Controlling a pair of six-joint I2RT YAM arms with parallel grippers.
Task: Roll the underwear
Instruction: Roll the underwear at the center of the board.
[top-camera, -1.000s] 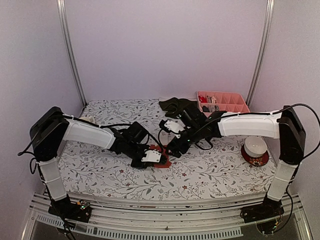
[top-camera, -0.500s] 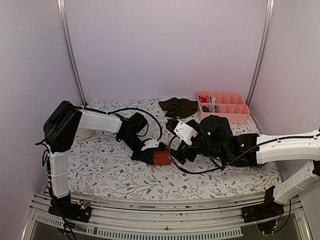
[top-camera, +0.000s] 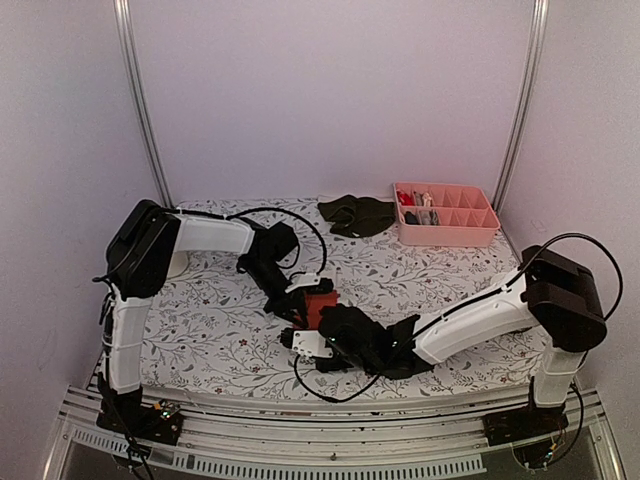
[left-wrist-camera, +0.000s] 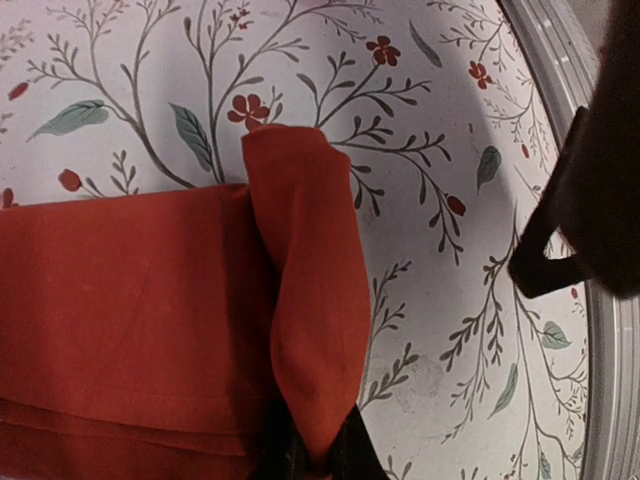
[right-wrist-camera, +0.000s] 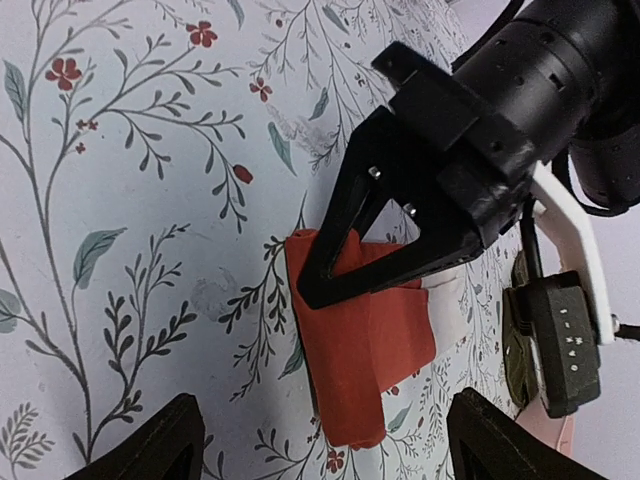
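The rust-red underwear (top-camera: 321, 309) lies flat mid-table, its one edge turned up into a loose roll (left-wrist-camera: 310, 300). My left gripper (left-wrist-camera: 312, 445) is shut on that rolled edge. It shows in the right wrist view as a black wedge (right-wrist-camera: 315, 285) pinching the red cloth (right-wrist-camera: 375, 350). My right gripper (right-wrist-camera: 330, 450) hangs just in front of the cloth, open wide with nothing between its fingers. In the top view it (top-camera: 305, 345) sits low, near the table's front. A dark olive-black underwear (top-camera: 357, 214) lies in a heap at the back.
A pink divided tray (top-camera: 470, 228) stands at the back right, next to the dark garment. The right arm (top-camera: 470, 320) stretches low across the front right of the flowered table (top-camera: 210, 320). A whitish object (top-camera: 178, 265) peeks from behind the left arm.
The right arm has swung from the far side round to the front and dropped low before the red cloth. My left gripper kept hold of the red underwear and shifted slightly back.
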